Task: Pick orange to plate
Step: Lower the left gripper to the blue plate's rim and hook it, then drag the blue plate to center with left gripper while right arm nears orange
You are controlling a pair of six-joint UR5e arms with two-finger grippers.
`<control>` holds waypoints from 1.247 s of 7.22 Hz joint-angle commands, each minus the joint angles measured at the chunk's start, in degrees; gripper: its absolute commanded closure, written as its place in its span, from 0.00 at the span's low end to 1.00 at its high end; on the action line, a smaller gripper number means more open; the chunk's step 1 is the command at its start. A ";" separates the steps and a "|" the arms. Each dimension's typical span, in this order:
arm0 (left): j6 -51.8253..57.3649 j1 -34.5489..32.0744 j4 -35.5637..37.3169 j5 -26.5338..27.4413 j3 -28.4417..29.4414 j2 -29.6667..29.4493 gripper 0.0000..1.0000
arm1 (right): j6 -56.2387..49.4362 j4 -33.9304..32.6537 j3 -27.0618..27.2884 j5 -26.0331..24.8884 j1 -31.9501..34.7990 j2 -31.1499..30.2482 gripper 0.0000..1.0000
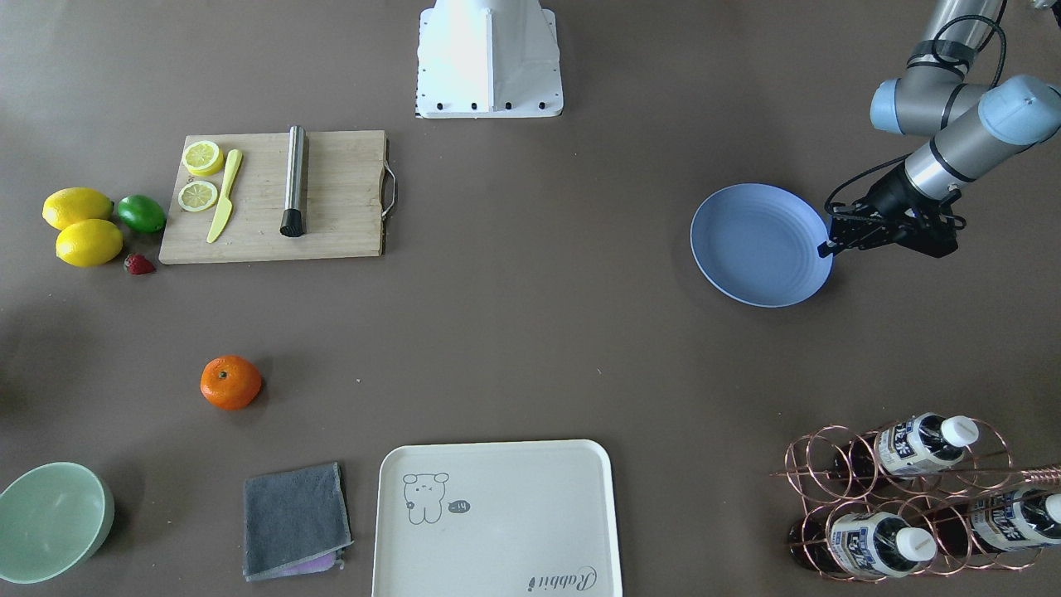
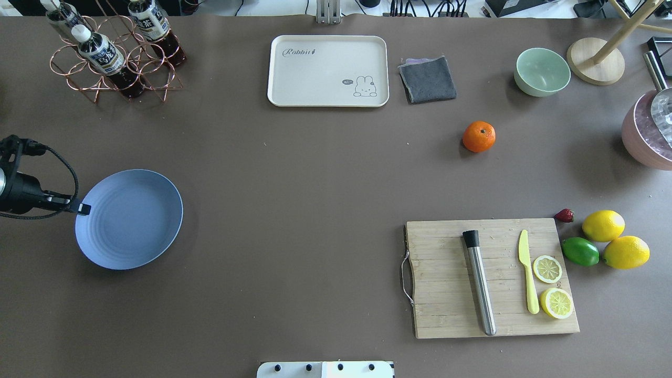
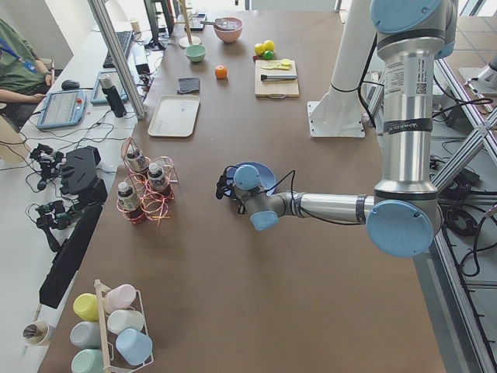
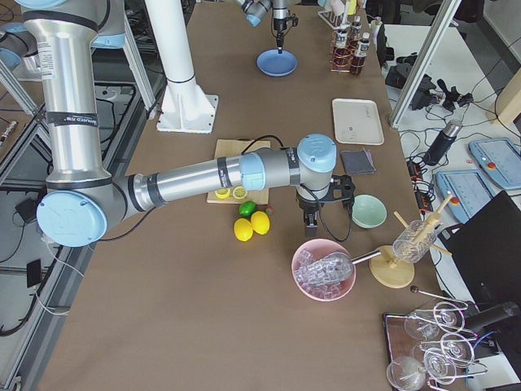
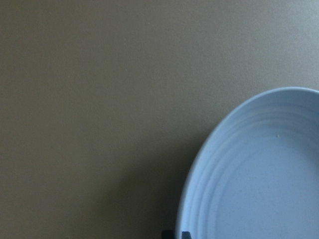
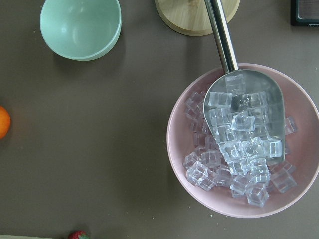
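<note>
The orange (image 1: 230,382) sits alone on the brown table, also seen in the overhead view (image 2: 479,136) and at the left edge of the right wrist view (image 6: 2,122). Far across the table lies the light blue plate (image 1: 758,249), flat and bare (image 2: 131,220). My left gripper (image 1: 827,247) is at the plate's rim with its fingers closed on the edge (image 2: 84,209); the rim runs between the tips in the left wrist view (image 5: 177,234). My right gripper (image 4: 309,221) hangs over the table near the pink ice bowl; I cannot tell its state.
A cutting board (image 2: 493,278) holds a muddler, a yellow knife and lemon slices, with lemons, a lime and a strawberry beside it. A cream tray (image 2: 328,71), grey cloth (image 2: 428,79), green bowl (image 2: 542,72), pink ice bowl (image 6: 244,144) and bottle rack (image 2: 113,52) line the far side.
</note>
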 commanded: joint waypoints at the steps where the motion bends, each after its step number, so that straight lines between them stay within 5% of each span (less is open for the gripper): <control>1: -0.38 -3.74 0.91 -6.47 -1.34 -1.31 1.00 | 0.64 0.00 1.00 -0.05 -0.41 0.94 0.00; 5: -19.88 -0.27 1.79 -3.44 -6.27 -9.47 1.00 | 12.56 0.00 2.77 -0.84 -8.82 7.51 0.00; 9: -27.26 11.24 18.27 13.15 -12.94 -17.37 1.00 | 22.53 0.44 2.51 -5.94 -17.88 13.50 0.00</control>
